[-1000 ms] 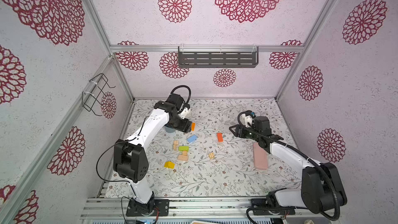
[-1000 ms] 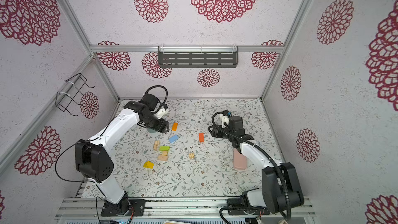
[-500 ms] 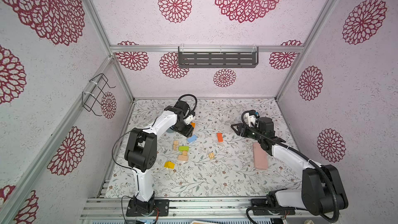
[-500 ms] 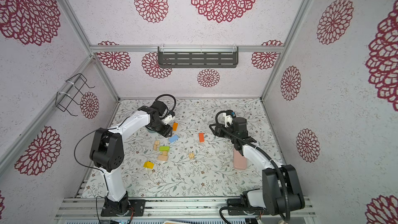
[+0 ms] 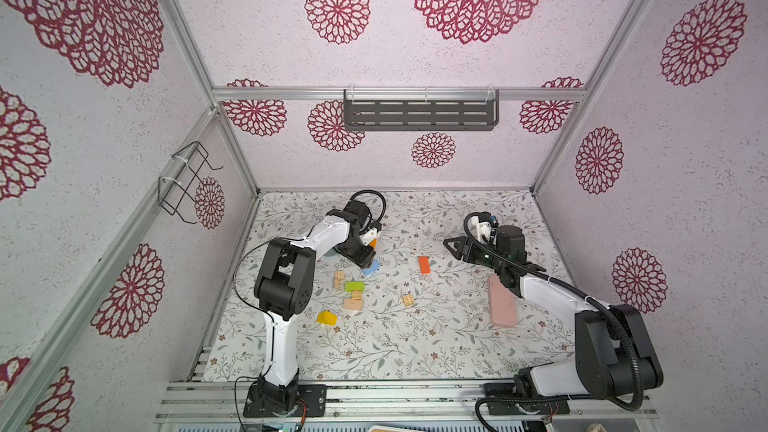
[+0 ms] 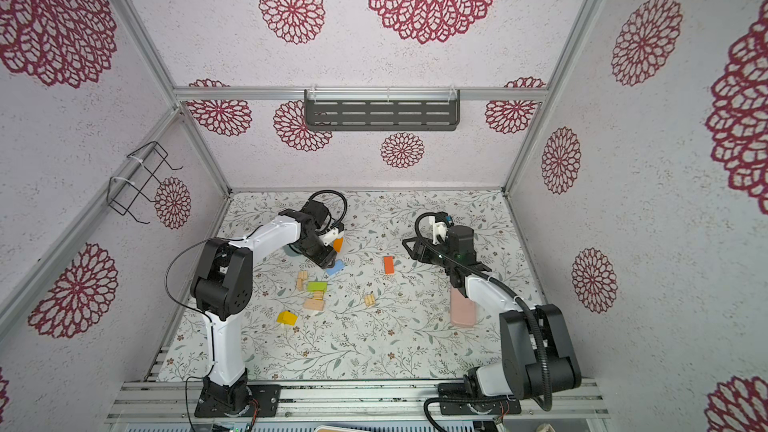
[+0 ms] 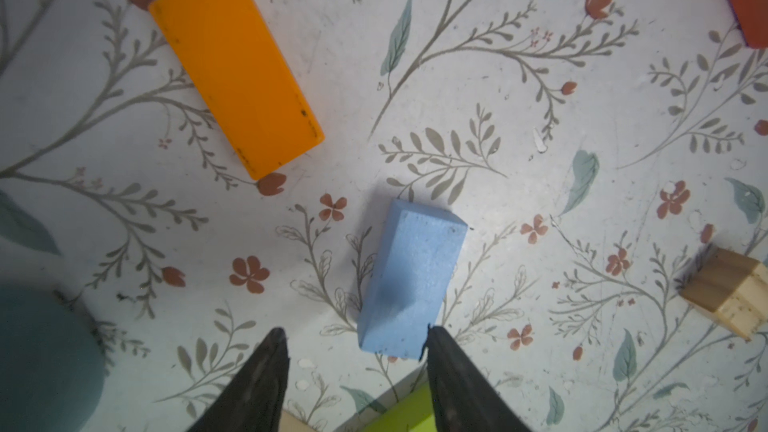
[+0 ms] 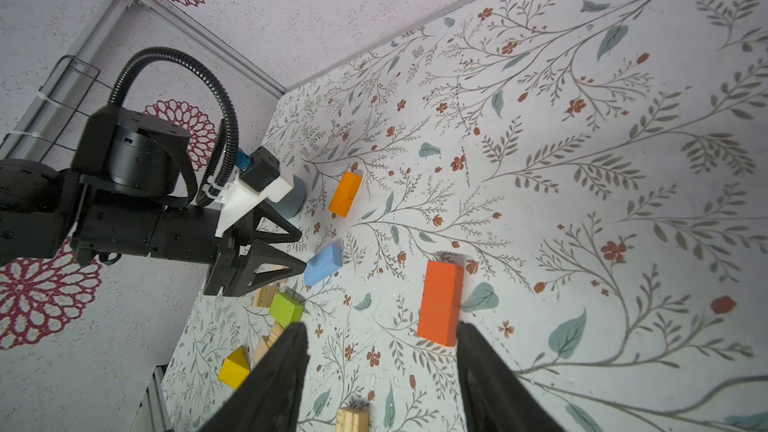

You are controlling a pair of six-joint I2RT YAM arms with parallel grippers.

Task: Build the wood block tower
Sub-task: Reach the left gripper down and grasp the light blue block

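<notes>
- The wood blocks lie scattered on the floral table (image 5: 415, 347), most of them left of its middle in both top views.
- The orange block (image 7: 237, 68) is a long flat brick with scuffed edges. The light blue block (image 7: 411, 276) lies near it but apart; it is shorter, with a slanted facet along one side.
- The left gripper (image 7: 355, 332) hangs low over the light blue block with its jaws apart. The block's near end sits between the fingertips; one tip is at its corner and the other is clear of it.
- The red block (image 8: 440, 303) lies alone near the table's middle. The right gripper (image 8: 380, 336) is just short of it, jaws apart and empty.
- The green block (image 5: 354, 285) has pale wood blocks (image 5: 352, 304) close against it. It cannot be told whether they are stacked.
- One grooved block (image 5: 339, 280) lies beside the green block, and a second grooved block (image 5: 407, 299) lies well apart from it.
- The yellow block (image 5: 326, 318), with a sloped top, lies nearest the front rail.
</notes>
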